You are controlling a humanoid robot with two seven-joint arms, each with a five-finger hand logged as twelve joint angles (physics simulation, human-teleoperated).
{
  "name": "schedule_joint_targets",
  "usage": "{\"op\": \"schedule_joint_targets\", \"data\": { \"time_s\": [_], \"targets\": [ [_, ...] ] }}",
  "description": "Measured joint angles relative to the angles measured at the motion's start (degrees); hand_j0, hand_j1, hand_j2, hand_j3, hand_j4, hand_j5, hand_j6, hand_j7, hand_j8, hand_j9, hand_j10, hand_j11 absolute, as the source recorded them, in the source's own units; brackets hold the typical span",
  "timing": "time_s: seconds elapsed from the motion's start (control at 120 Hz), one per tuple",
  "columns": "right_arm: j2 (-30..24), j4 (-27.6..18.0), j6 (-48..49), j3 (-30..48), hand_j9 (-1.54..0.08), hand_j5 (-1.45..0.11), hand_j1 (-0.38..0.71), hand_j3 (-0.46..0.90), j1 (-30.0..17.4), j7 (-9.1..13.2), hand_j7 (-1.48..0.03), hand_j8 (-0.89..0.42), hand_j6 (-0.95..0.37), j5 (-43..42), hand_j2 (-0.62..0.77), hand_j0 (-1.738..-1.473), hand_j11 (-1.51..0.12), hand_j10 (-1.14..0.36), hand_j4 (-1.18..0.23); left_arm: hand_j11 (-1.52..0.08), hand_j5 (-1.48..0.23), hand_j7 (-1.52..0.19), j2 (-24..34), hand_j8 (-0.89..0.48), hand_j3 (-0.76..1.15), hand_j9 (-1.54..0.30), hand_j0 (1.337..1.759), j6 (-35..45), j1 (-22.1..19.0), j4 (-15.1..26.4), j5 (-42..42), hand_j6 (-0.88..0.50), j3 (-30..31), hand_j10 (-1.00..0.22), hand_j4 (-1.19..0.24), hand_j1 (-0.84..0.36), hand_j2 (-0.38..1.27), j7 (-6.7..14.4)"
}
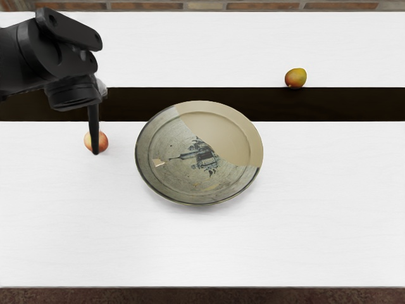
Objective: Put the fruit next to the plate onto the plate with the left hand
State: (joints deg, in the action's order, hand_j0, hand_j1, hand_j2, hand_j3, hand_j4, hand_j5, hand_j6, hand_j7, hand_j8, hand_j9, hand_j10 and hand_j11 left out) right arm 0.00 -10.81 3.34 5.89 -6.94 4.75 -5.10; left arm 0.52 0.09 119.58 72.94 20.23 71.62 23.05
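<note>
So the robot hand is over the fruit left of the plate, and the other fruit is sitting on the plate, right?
Not quite. The other fruit isn't on the plate; the head view shows it on the far table strip, beyond the dark gap. The rest holds: the left robot hand is over the fruit left of the plate.

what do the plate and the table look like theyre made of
The plate looks like glazed ceramic: a two-tone grey-green and tan surface with a dark brushed mark, soft sheen and a darker rim. The table looks like matte white painted wood or laminate; faint horizontal streaks hint at grain, but the render leaves it open.
</note>
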Motion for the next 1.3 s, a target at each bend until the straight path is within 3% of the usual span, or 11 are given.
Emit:
{"op": "schedule_joint_targets", "data": {
  "time_s": [0.35,0.508,0.858,1.3],
  "targets": [
    [0.0,0.0,0.0,0.0,-0.02,-0.02,-0.33,0.00,0.0,0.0,-0.02,-0.02,-0.02,0.0,0.00,-1.658,-0.02,-0.02,-0.02,-0.06,-0.06,-0.06,-0.5,-0.05,0.00,-0.06,1.658,14.3,-7.4,2.0,5.8,-0.05,1.4,-0.05,-0.05,0.29,0.01,-0.1],
    [0.0,0.0,0.0,0.0,-0.02,-0.02,-0.33,0.00,0.0,0.0,-0.02,-0.02,-0.02,0.0,0.00,-1.658,-0.02,-0.02,-0.02,-0.09,-0.09,-0.09,-0.5,-0.07,0.00,-0.09,1.658,19.7,-11.8,-0.1,5.8,-0.07,-0.7,-0.07,-0.07,0.26,0.01,-3.2],
    [0.0,0.0,0.0,0.0,-0.02,-0.02,-0.33,0.00,0.0,0.0,-0.02,-0.02,-0.02,0.0,0.00,-1.658,-0.02,-0.02,-0.02,-0.16,-0.16,-0.16,-0.5,-0.13,0.00,-0.16,1.658,21.5,-18.1,-7.8,5.2,-0.13,-1.1,-0.13,-0.13,0.20,0.03,-4.3],
    [0.0,0.0,0.0,0.0,-0.02,-0.02,-0.33,0.00,0.0,0.0,-0.02,-0.02,-0.02,0.0,0.00,-1.658,-0.02,-0.02,-0.02,-0.30,-0.30,-0.30,-0.5,-0.23,0.00,-0.30,1.658,21.6,-19.9,-9.0,5.0,-0.23,-1.7,-0.23,-0.23,0.08,0.05,-4.4]
  ]
}}
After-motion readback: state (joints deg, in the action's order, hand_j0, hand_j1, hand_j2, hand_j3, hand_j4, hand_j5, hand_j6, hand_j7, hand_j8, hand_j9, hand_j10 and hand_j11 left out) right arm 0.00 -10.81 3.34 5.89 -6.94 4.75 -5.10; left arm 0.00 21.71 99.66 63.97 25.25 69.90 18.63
